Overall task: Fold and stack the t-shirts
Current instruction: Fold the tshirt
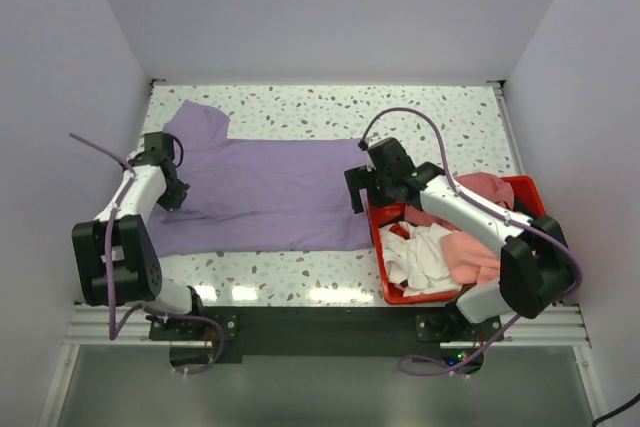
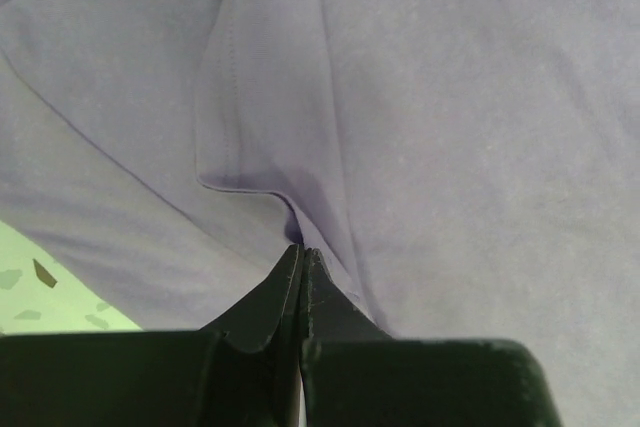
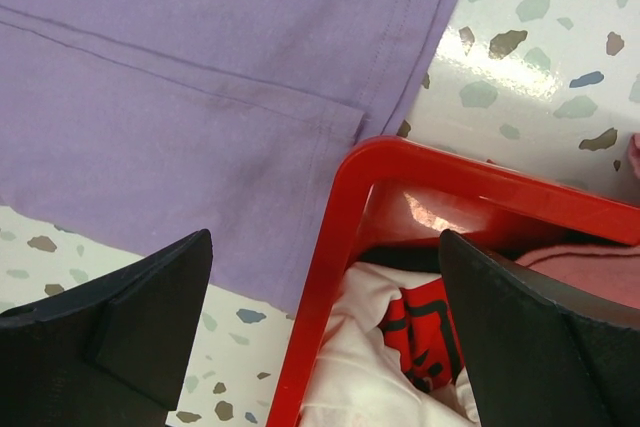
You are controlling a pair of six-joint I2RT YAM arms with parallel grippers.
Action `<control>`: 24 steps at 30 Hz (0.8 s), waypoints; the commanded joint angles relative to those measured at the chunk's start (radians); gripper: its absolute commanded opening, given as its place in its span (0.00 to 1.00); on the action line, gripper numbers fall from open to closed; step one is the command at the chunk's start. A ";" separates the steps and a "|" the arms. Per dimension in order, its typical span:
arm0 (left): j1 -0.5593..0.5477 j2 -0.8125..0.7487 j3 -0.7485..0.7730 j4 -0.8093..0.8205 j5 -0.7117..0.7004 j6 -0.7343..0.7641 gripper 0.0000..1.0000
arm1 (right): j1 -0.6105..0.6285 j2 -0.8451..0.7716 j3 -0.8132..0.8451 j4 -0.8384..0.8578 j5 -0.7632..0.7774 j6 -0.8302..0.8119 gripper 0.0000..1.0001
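**Purple shirt** (image 1: 265,192): plain lilac throughout, with seams stitched in matching thread.
**Table** (image 1: 300,107): white terrazzo, flecked with grey, brown, green and blue chips.
**Bin** (image 3: 480,190): glossy red.
**White shirt** (image 1: 425,252): marked with a red and black print, as seen in the right wrist view.
**Pink shirt** (image 1: 475,259): plain salmon.
**Left gripper** (image 2: 302,252) and **right gripper** (image 3: 322,245): matt black fingers.
**Left arm** (image 1: 135,197) and **right arm** (image 1: 470,212): white links joined by black housings.
**Cable** (image 1: 400,110): sheathed in purple.
**Walls** (image 1: 330,7): pale lilac-white, unpatterned.
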 commanded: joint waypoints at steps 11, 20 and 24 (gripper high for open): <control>-0.074 0.130 0.147 0.072 -0.015 0.042 0.00 | -0.012 0.016 0.021 0.003 0.049 -0.021 0.99; -0.117 0.200 0.187 0.093 -0.002 0.074 0.00 | -0.013 0.023 0.022 0.003 0.054 -0.021 0.99; -0.151 0.230 0.210 0.081 -0.044 0.082 0.00 | -0.013 0.023 0.022 0.000 0.062 -0.022 0.99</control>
